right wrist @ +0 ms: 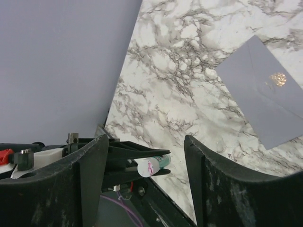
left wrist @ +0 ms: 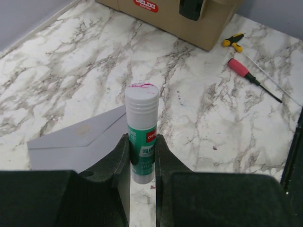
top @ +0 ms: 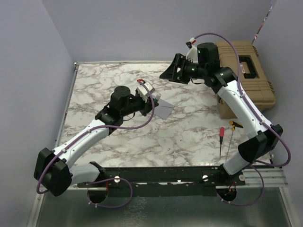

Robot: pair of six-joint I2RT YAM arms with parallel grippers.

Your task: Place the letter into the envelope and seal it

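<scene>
My left gripper [left wrist: 142,158] is shut on a green-and-white glue stick [left wrist: 141,125] whose white top end carries a pink smear. It holds the stick well above the table, beside the right corner of the grey-lavender envelope [left wrist: 75,139]. The envelope [top: 164,110] lies flat with its flap down and a small round mark on it, which the right wrist view [right wrist: 265,90] shows too. My right gripper [top: 174,70] is open and empty, raised at the back of the table and facing the left gripper [right wrist: 137,158] and the glue stick [right wrist: 152,166]. The tan letter is out of view.
A tan toolbox [top: 246,75] stands at the back right, also in the left wrist view [left wrist: 156,12]. A red-handled screwdriver [top: 221,138] and a yellow-and-black one [top: 235,125] lie on the right of the marble table [top: 109,142]. Grey walls enclose the left and back.
</scene>
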